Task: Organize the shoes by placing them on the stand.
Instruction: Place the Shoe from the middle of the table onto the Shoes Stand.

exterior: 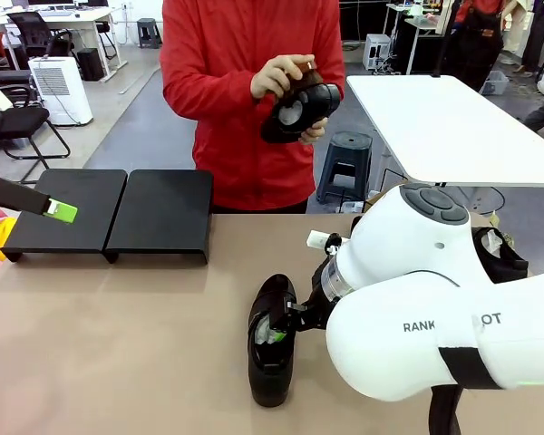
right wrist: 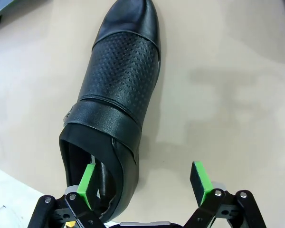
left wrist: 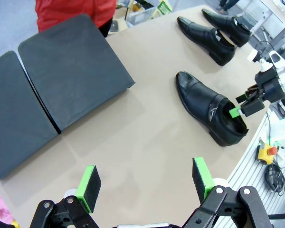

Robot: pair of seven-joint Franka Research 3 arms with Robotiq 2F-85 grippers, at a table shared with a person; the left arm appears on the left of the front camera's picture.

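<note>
Shows one glossy black pointed leather dress shoe [exterior: 272, 340] lying at six o'clock on the tan surface [exterior: 118, 344]. Has the right robot hand [right wrist: 143, 176] spread apart, straddling the shoe's heel wall, one green pad [right wrist: 87, 179] inside the opening. Sets the low matte-black two-section stand [exterior: 154, 213] at ten o'clock, well apart from that shoe. Holds the left robot hand [left wrist: 146, 179] spread and empty at nine o'clock. Includes a person at twelve o'clock holding another shoe [exterior: 299, 109].

The shoe [right wrist: 121, 80] is black leather: smooth and glossy at the toe, pin-dotted grain across the vamp. The stand [left wrist: 71, 66] is matt black, possibly plastic. The surface [right wrist: 228, 95] is smooth tan with low sheen. The fingers [right wrist: 199, 176] carry matt green pads.
</note>
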